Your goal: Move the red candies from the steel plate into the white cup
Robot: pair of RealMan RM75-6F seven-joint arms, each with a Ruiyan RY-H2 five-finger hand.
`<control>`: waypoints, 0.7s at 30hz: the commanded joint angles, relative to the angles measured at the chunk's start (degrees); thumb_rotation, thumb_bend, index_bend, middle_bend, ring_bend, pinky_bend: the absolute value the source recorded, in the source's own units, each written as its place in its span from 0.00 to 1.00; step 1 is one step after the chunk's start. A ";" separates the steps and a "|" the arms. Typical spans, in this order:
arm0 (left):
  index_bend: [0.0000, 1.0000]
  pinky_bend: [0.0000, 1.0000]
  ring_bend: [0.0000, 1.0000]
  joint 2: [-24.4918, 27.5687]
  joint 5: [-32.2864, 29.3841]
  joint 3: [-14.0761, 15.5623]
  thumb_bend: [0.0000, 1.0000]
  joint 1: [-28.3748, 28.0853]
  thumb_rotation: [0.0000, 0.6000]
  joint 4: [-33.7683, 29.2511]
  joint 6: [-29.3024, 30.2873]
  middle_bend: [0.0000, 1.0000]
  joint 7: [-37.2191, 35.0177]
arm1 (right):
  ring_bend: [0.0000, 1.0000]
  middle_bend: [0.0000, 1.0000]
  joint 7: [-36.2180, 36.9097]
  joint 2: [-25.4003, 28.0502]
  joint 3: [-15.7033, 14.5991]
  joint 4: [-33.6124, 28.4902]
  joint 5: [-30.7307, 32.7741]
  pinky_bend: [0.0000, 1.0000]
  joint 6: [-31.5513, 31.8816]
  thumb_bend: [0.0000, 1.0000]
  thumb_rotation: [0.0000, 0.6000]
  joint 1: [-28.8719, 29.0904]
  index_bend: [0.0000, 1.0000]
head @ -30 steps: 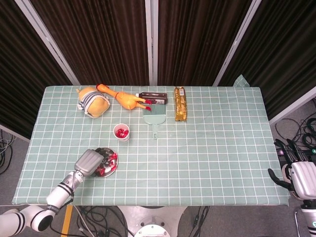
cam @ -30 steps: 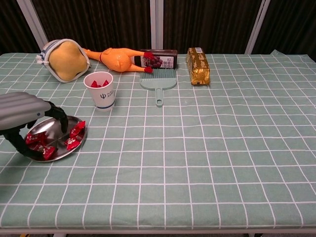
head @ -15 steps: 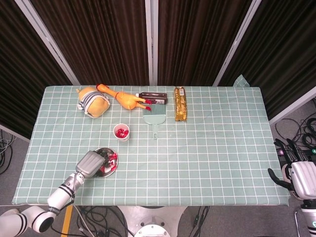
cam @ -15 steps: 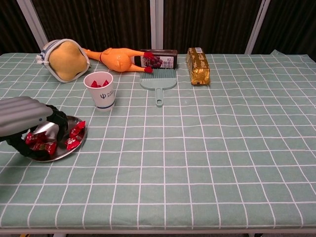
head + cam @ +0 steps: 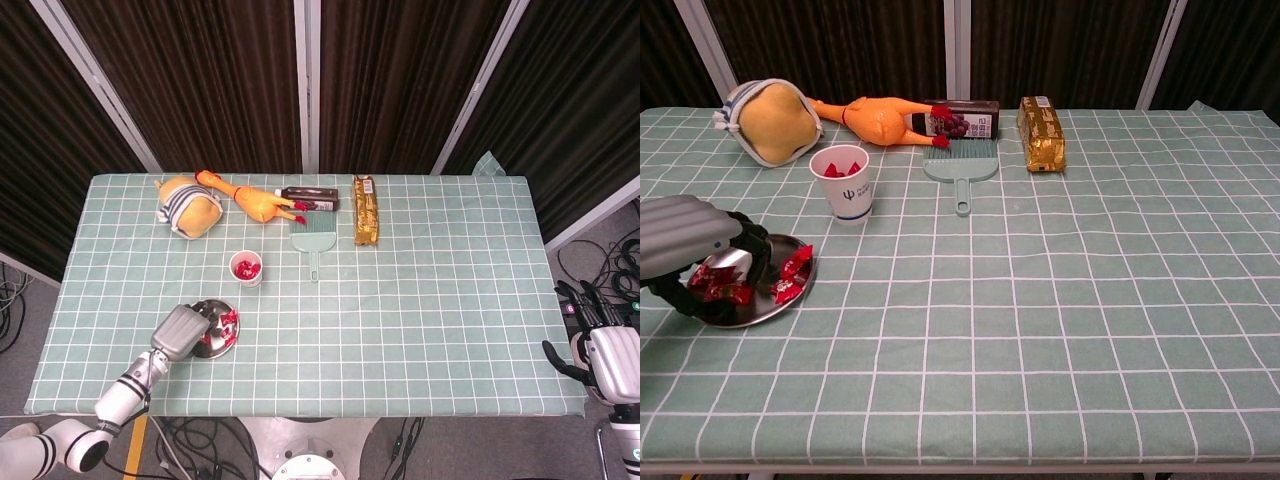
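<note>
1. Near the table's front-left corner, the left hand (image 5: 685, 245) curls over the steel plate (image 5: 790, 298), fingers around red candies (image 5: 792, 278). Can't tell if it's actually gripping one.
2. The white cup (image 5: 843, 183) stands just behind the plate, toward the back edge, some candies already inside.
3. Risk: a loose wrapper slips out mid-lift, or the plate skids.
4. The right hand (image 5: 600, 350) hangs off the right edge, fingers apart, holding nothing.

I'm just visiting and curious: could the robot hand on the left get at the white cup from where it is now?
Probably yes. The left robot hand sits over the steel plate, and the white cup stands just beyond with bare cloth between.
</note>
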 commanded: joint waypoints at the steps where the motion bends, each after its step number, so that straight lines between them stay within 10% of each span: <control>1: 0.55 0.54 0.29 0.10 -0.22 -0.02 0.28 0.04 1.00 -0.12 -0.36 0.41 0.11 | 0.00 0.18 0.04 0.03 -0.01 -0.02 -0.01 0.16 0.01 0.27 1.00 -0.01 0.00; 21: 0.50 0.54 0.28 1.39 -4.76 -1.54 0.29 0.42 1.00 -3.06 -2.06 0.37 3.73 | 0.00 0.18 0.26 0.08 -0.08 0.09 -0.01 0.16 0.16 0.27 1.00 -0.13 0.00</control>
